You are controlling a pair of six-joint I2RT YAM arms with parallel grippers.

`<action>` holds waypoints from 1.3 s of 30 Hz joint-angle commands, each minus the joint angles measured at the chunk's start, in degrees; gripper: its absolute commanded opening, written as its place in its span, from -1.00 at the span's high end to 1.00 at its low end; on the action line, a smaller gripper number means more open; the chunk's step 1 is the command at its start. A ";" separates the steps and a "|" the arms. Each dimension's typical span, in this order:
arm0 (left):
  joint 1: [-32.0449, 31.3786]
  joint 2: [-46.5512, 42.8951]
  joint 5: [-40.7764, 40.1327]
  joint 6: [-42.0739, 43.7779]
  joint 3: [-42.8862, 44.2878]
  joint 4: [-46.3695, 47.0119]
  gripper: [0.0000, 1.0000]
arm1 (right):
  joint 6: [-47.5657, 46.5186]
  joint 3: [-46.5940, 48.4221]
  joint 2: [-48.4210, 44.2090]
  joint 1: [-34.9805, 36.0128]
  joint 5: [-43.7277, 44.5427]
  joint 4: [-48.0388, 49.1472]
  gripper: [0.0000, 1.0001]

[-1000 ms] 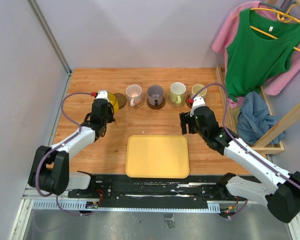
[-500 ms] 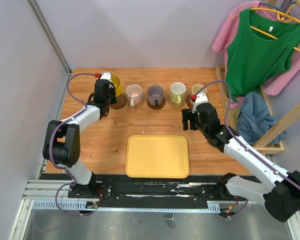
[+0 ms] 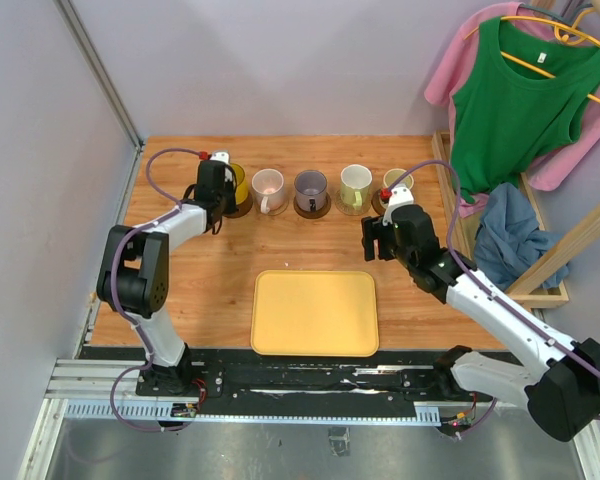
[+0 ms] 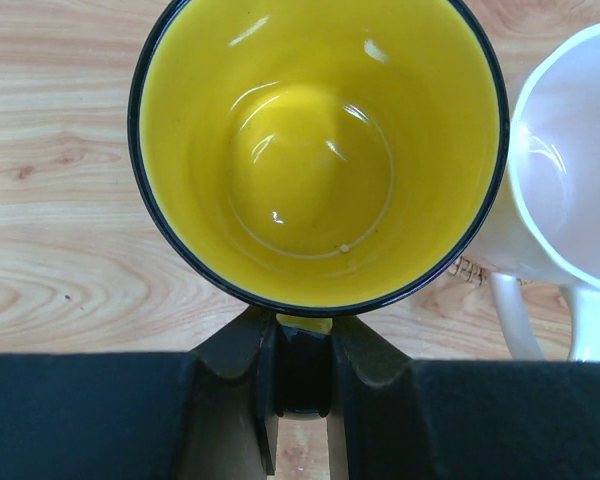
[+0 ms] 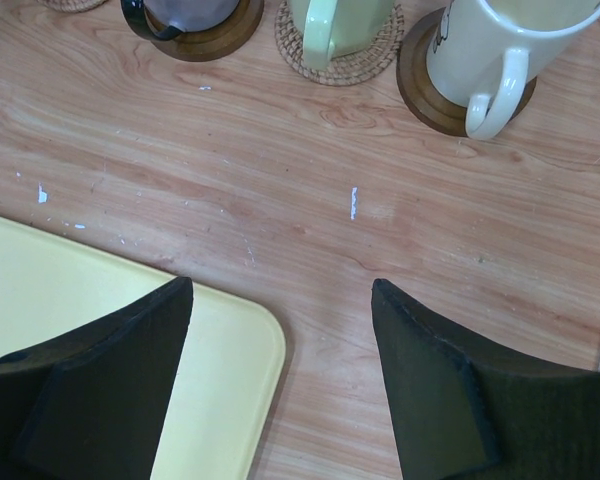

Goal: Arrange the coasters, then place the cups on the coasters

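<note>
My left gripper (image 4: 302, 348) is shut on the handle of the yellow cup (image 4: 315, 150), which stands upright at the left end of the back row. From above, this cup (image 3: 234, 181) sits over a dark brown coaster (image 3: 240, 208); I cannot tell whether they touch. The left gripper (image 3: 218, 190) is on the cup's left side. The pink cup (image 3: 268, 186), purple-grey cup (image 3: 310, 188), green-white cup (image 3: 356, 184) and cream cup (image 3: 397, 182) each stand on a coaster. My right gripper (image 5: 280, 330) hangs open and holds nothing, in front of the cream cup (image 5: 490, 45) and its brown coaster (image 5: 425, 95).
A rectangular yellow tray (image 3: 316, 312) lies at the table's front centre; its corner (image 5: 215, 360) is under my right gripper. A wooden rack (image 3: 540, 250) with hanging clothes stands at the right edge. A grey wall (image 3: 40, 200) borders the left side.
My left arm has swung back and right, carrying the yellow cup to above the dark coaster at the row's left end. The right gripper has barely moved.
</note>
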 commanded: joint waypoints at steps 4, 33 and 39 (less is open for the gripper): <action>0.37 0.42 -0.04 -0.08 3.18 2.53 0.99 | 0.65 2.32 0.86 -1.09 -1.37 0.95 -0.47; 0.37 2.46 -1.82 -0.74 0.90 3.57 0.99 | 1.26 2.23 2.41 -1.09 -3.16 0.94 -0.47; 0.37 2.41 -2.67 -1.00 0.32 3.58 0.99 | 1.42 2.17 2.73 -1.13 -3.60 1.03 -0.47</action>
